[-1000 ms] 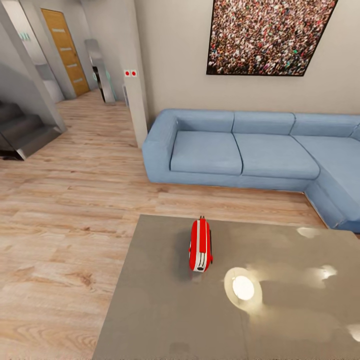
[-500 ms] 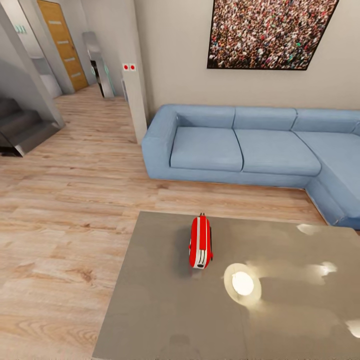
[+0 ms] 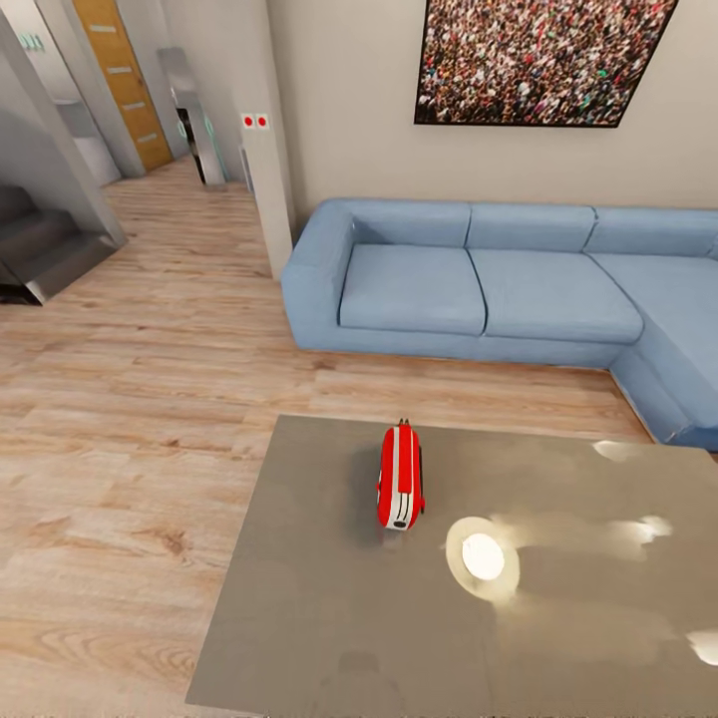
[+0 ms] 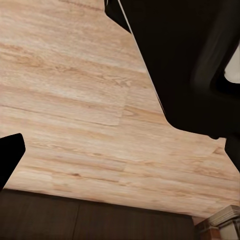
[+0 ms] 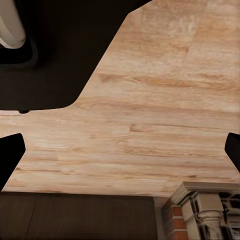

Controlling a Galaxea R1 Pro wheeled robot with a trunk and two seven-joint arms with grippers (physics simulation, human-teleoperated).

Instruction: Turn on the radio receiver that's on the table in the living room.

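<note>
1. The right pincer (image 5: 120, 150) looks spread in its wrist view: dark fingertips sit at opposite edges with bare wood floor (image 5: 150, 125) between them and nothing held
2. The left pincer (image 4: 115, 160) shows one dark fingertip (image 4: 10, 155) at one edge; the other side is lost in dark robot body, so I cannot tell whether it is spread or pressed together
3. The radio receiver (image 3: 400, 490) stands upright on the table (image 3: 329, 618), towards its far left part, end-on to the head camera, well apart from the bright lamp reflection (image 3: 483, 557) to its right
4. Beyond the table's far edge lies the blue sofa (image 3: 479, 289) under the crowd picture (image 3: 543, 60)
5. The radio is probably light, hard-shelled and smooth; standing narrow on a glossy top, it may slide or tip under a push
6. Its dial is not visible from here, perhaps on a broad side face
7. Better to steady the body across its flat sides, or press gently, than pull the thin wire handle
</note>
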